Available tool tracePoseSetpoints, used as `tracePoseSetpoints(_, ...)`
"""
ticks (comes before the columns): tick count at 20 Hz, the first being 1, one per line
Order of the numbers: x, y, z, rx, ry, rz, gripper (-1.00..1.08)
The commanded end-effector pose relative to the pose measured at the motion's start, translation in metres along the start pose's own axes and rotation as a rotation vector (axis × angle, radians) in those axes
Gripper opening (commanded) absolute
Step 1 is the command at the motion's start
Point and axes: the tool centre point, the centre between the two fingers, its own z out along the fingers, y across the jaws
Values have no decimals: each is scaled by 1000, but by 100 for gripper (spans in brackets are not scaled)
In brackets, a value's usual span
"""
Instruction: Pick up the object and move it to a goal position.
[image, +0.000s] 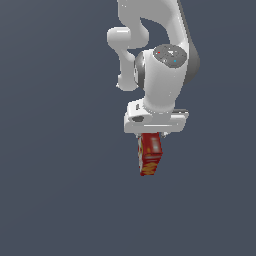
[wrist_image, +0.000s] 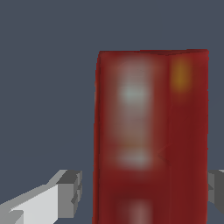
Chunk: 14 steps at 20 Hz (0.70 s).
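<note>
The red box (image: 150, 157) hung right under the end effector (image: 151, 134), between its fingers (wrist_image: 70, 192), which stood apart from its sides. White patches and orange spots were too blurry to read.

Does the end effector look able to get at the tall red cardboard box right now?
Probably yes: the tall red cardboard box sits between the end effector fingers, nothing visible blocking it.

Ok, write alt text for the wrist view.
A blurred red box with pale label patches and an orange spot fills the middle, standing between two grey fingers that sit apart from its sides. The background is plain dark grey-blue.
</note>
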Motion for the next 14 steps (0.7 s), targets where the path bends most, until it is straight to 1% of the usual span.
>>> tracePoseSetpoints(1, 0, 0, 10, 0, 1, 0, 100)
tracePoseSetpoints(6, 2, 0, 16, 0, 1, 0, 100)
tracePoseSetpoints(7, 2, 0, 16, 0, 1, 0, -100)
tracePoseSetpoints(14, 2, 0, 16, 0, 1, 0, -100)
